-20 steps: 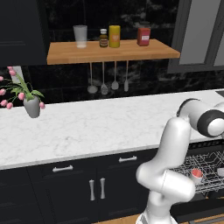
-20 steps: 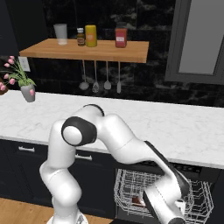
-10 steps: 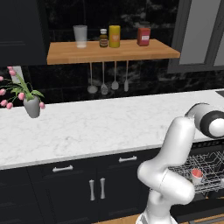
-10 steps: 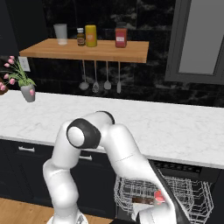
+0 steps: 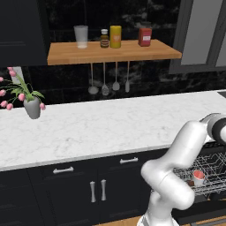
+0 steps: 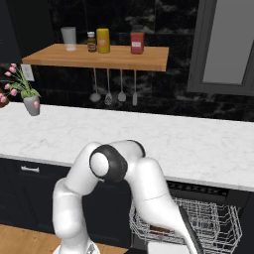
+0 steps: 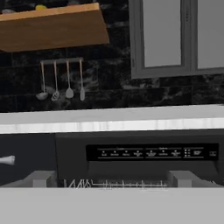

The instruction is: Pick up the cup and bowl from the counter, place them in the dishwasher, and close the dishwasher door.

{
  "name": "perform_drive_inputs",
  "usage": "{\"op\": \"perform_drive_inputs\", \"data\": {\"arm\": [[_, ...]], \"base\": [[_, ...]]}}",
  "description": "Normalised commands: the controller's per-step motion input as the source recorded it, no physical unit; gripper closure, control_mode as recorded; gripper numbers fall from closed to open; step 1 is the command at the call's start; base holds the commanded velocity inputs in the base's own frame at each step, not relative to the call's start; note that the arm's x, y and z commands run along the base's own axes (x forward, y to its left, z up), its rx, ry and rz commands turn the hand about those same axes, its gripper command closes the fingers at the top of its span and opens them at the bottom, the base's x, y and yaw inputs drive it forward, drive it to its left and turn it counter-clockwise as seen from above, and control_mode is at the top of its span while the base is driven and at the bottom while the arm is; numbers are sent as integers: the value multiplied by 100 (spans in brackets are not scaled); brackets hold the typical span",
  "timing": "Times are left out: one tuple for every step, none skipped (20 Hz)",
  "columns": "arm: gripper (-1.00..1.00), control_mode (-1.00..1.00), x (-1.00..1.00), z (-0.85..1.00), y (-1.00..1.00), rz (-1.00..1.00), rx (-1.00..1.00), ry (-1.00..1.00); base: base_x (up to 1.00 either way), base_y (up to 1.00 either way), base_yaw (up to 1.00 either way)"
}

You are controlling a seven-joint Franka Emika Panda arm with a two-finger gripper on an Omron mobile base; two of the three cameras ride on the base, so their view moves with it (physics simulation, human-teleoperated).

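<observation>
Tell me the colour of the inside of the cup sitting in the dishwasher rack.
Salmon red inside the cup, seen best in the left base view.

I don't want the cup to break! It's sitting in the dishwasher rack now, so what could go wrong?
1. The rack is pulled far out. Shutting the dishwasher now could press the door against the rack and rattle the cup.
2. The arm bends low right beside the rack. It might bump the wires and tip the cup over.
</observation>
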Motion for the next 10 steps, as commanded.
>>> {"op": "perform_drive_inputs", "data": {"arm": [[-100,-100,-22,25,0,0,5,-1],[-100,-100,-37,20,0,0,4,-4],[-100,-100,-46,15,0,0,3,-4],[-100,-100,-53,17,0,0,3,-6],[-100,-100,-51,21,0,0,1,-6],[-100,-100,-48,23,0,0,2,-7],[-100,-100,-53,14,0,0,0,-10],[-100,-100,-59,0,0,0,0,-18],[-100,-100,-62,0,0,0,0,-22],[-100,-100,-61,-2,12,0,0,-26]], "base": [[0,0,0],[0,0,0],[0,0,0],[0,0,0],[0,0,0],[0,0,0],[0,0,0],[0,0,0],[0,0,0],[0,0,0]]}}
